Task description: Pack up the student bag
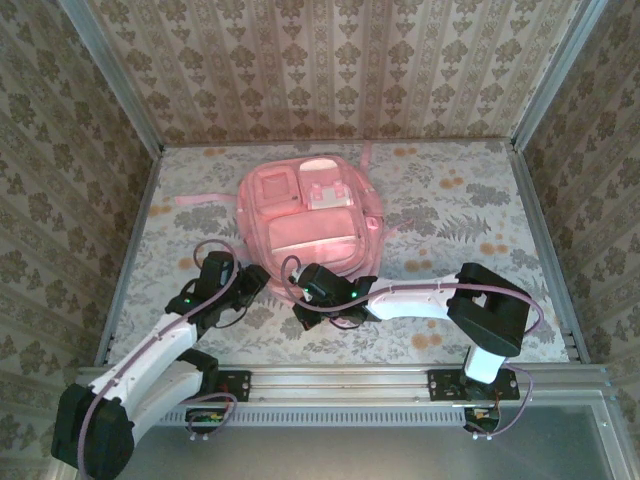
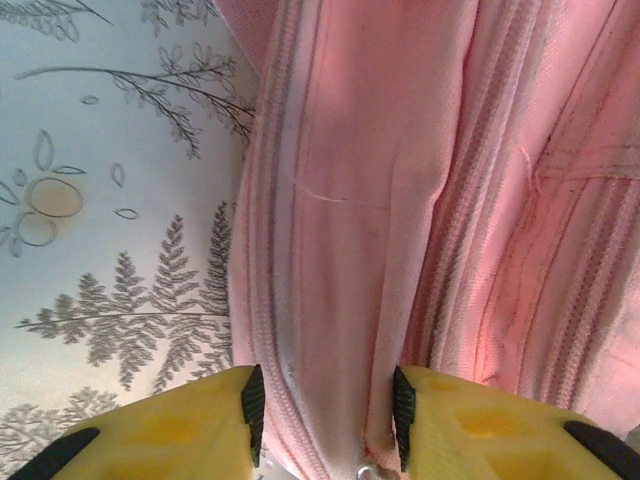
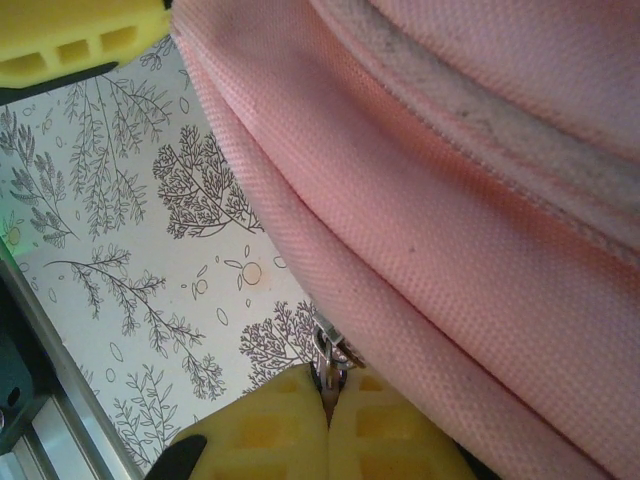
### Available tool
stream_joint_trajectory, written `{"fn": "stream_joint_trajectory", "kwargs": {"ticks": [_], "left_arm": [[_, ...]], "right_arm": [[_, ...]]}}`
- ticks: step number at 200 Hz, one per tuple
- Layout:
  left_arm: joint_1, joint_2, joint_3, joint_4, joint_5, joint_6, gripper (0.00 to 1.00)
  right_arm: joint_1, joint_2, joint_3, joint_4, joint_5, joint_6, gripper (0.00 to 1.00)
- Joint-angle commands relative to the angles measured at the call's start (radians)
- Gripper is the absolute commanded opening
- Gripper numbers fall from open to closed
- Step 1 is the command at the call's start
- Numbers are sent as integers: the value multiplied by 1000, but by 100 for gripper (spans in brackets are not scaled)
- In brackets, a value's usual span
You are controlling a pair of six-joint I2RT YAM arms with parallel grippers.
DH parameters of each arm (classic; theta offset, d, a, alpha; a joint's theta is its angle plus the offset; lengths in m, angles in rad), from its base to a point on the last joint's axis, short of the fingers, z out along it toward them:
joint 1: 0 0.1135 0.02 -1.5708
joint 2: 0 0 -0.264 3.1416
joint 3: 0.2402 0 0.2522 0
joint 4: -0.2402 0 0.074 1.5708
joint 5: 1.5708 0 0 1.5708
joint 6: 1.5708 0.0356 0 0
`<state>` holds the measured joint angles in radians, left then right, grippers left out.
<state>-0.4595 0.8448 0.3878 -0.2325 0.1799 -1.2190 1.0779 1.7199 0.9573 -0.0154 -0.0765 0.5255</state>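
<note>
Over on the left, the left arm (image 1: 150,350) reaches up from its near corner, and the left gripper (image 1: 248,284) sits right at the near left edge of the student bag (image 1: 310,215). On the left wrist camera, its yellow fingers (image 2: 190,430) stand apart, straddling a raised fold of pink fabric beside a zip line. The cloth fills the gap between the pads, but I cannot tell whether they are biting into it or just resting either side.

In the middle, the student bag lies flat on the floral bench (image 1: 470,220), front pockets facing up, its top end toward the back wall. A pale strap (image 1: 205,200) trails off to its left.

Moving right, the right gripper (image 1: 305,288) is at the bag's near edge, just beside the left one. Its wrist view shows the two yellow fingers (image 3: 400,440) pressed together, clamped on a small metal zip pull (image 3: 331,358) under the bag's hem. A yellow finger (image 3: 70,40) of the other gripper peeks in at the top left corner there. The right arm (image 1: 430,295) stretches across from its base on the right.
</note>
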Motion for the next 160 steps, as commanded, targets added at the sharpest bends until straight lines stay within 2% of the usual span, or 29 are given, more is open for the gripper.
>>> {"fn": "stream_joint_trajectory", "kwargs": {"ticks": [1,27,63,82,160], "left_arm": [[-27,26,3,55,6,-19,39],[-32,48,17,67,-7,1,32],[-31,41,49,31,-56,64,9],[-30,30,59,13,-81,86,2],[-14,31,68,-7,-103,124,0]], "right_arm": [[7,-13,-21,25,-3,5,0],[7,-13,-28,24,6,7,0],[7,-25,-37,-13,25,5,0],[7,-45,-56,-34,43,3,0],[-8,-170,-177,-105,101,11,0]]}}
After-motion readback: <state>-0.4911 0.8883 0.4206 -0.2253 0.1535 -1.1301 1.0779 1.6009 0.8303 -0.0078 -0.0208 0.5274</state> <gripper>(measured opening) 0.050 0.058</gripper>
